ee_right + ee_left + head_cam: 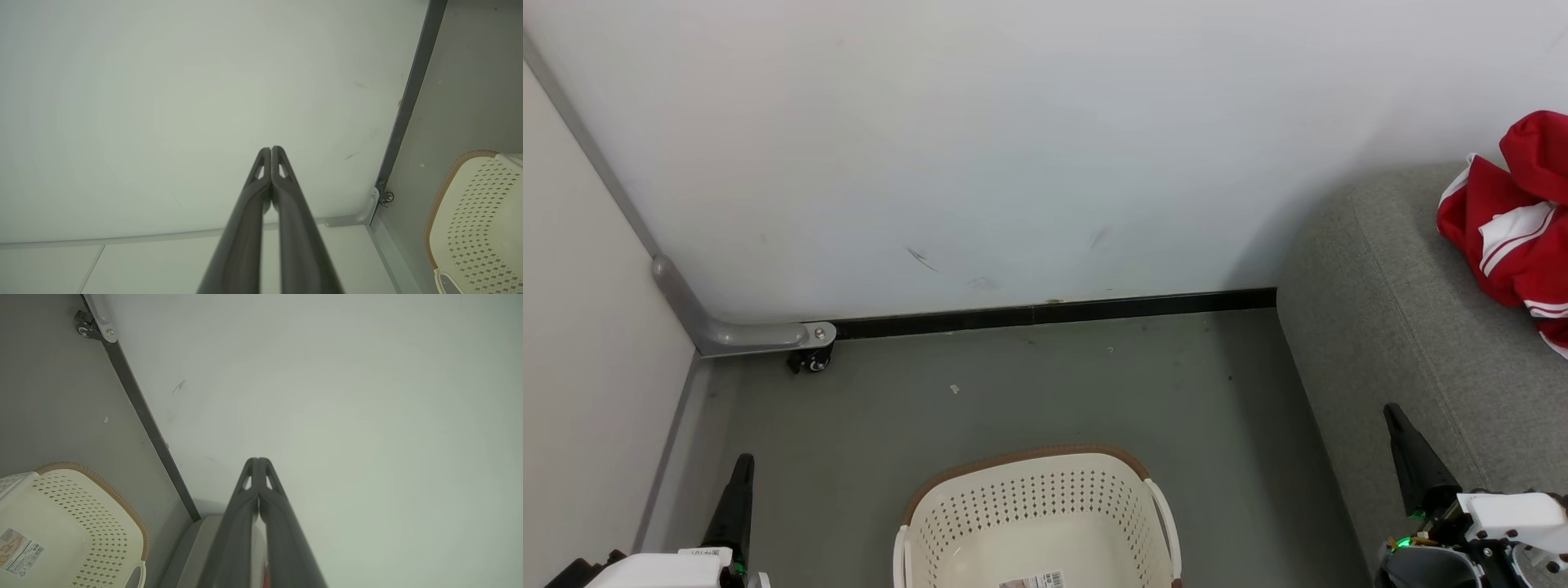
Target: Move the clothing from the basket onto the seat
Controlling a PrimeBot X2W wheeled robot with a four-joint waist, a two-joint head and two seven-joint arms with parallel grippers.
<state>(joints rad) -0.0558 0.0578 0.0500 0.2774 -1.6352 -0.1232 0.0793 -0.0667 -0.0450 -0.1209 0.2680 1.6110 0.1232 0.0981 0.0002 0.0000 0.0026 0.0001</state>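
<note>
Clothing (1515, 229) is bright red, crumpled in a heap, with white panels and red-and-white striped trim. It lies on the seat (1388, 327) at the far right and is partly cut off by the head view's right edge. The seat is grey woven fabric with a rounded corner and a seam running along its top, and its far end meets the wall (1013, 147). The wall is plain white with a few dark scuffs (921, 259) low down, and a black skirting strip (1054, 312) runs along its base. The floor (1054, 384) is dull grey, with a small white scrap (954, 389) on it. A pale partition (572, 327) stands at left, and a grey metal foot (760, 335) with a small black caster (810, 359) sits at the corner. The basket (1029, 454) sits on the floor at near centre, left of the seat and well apart from the clothing. It is cream, with perforated sides, a brown rim and white handles. What shows of its inside is the cream bottom with a barcode sticker (1033, 581). The left gripper (258, 460) is closed tight, fingers pressed together along their length with nothing between them. It is low at near left beside the partition, pointing at the wall. The right gripper (271, 149) is also closed, tips touching and holding nothing, at near right over the seat's near part and apart from the clothing.
</note>
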